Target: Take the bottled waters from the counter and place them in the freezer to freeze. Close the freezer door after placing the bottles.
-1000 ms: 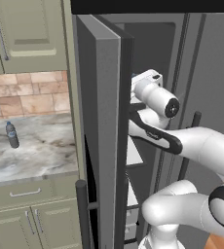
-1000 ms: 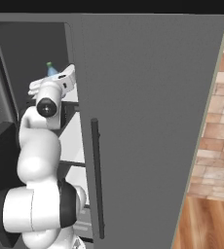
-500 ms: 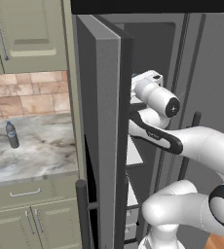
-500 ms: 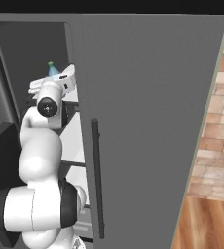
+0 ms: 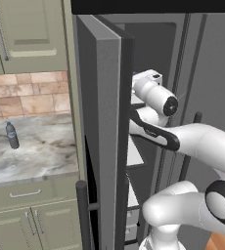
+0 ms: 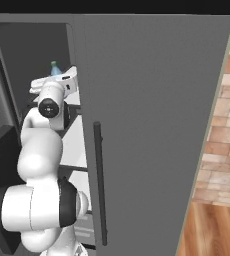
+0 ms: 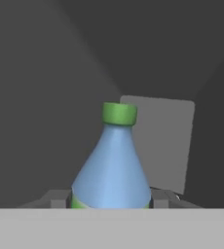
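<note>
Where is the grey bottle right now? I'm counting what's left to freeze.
The grey bottle stands upright on the counter at the far left of the left base view, below the tiled wall, well left of the open freezer door.

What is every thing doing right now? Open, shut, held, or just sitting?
freezer door: open wide
blue bottle: upright, held between the end effector's fingers inside the freezer
end effector: shut on the blue bottle
grey bottle: standing upright on the counter, untouched
other fridge door: shut
</note>
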